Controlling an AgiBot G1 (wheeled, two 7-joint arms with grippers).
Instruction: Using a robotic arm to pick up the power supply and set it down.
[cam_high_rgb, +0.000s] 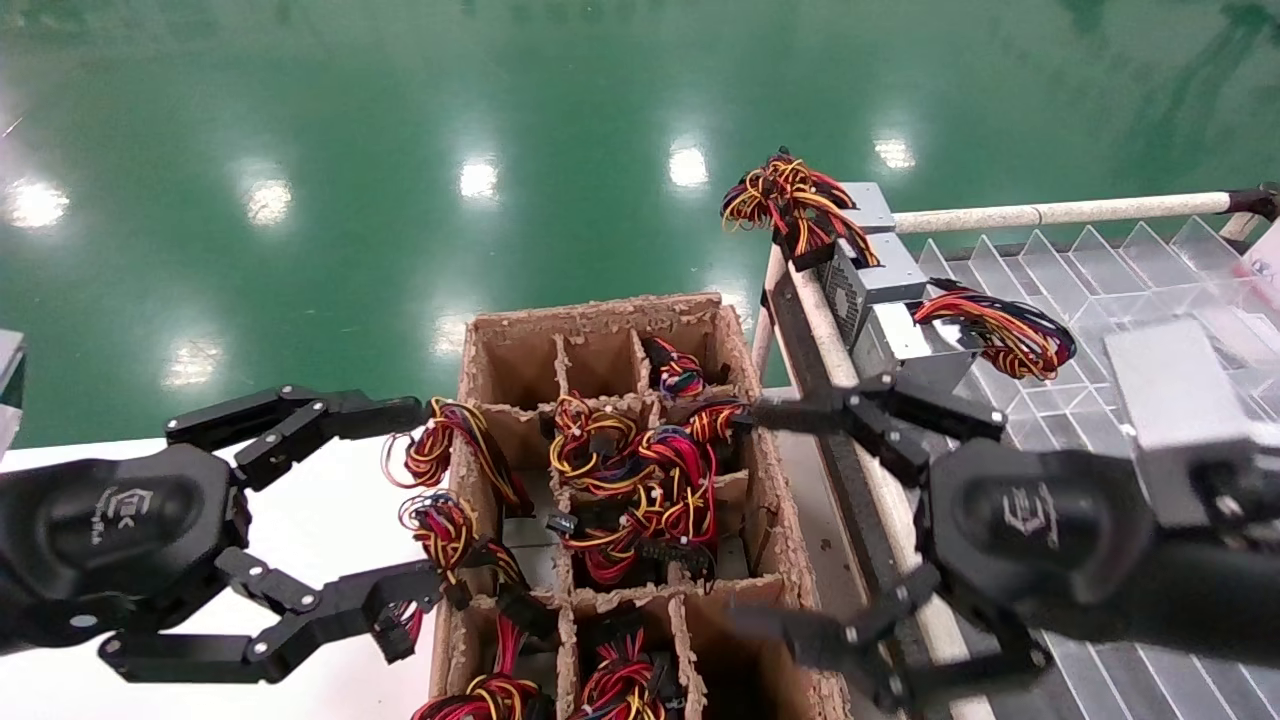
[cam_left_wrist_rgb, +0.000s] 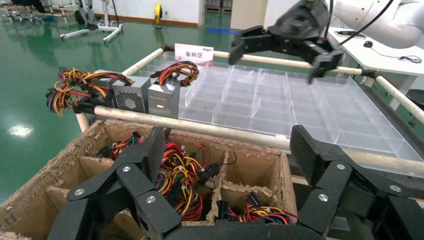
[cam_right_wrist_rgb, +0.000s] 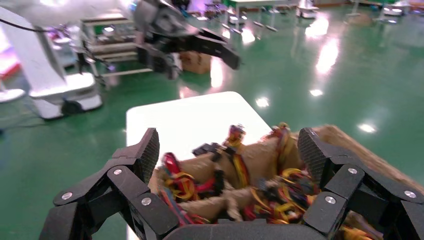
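Several power supplies sit in a divided cardboard box (cam_high_rgb: 600, 318), mostly showing as bunches of red, yellow and black wires (cam_high_rgb: 640, 480). Three more silver-grey power supplies (cam_high_rgb: 880, 272) (cam_left_wrist_rgb: 131, 95) stand on the rack's far corner with their wires hanging over the rail. My left gripper (cam_high_rgb: 410, 515) (cam_left_wrist_rgb: 227, 150) hangs open at the box's left side, with wire loops between its fingers but nothing gripped. My right gripper (cam_high_rgb: 755, 520) (cam_right_wrist_rgb: 227, 150) stands open over the box's right edge and holds nothing.
A clear plastic divider tray (cam_high_rgb: 1100, 270) fills the rack on the right, edged by a pale rail (cam_high_rgb: 1060, 212). A white table (cam_high_rgb: 330, 510) lies under the left gripper. Green floor lies beyond the box. The box's near right-hand compartment looks hollow.
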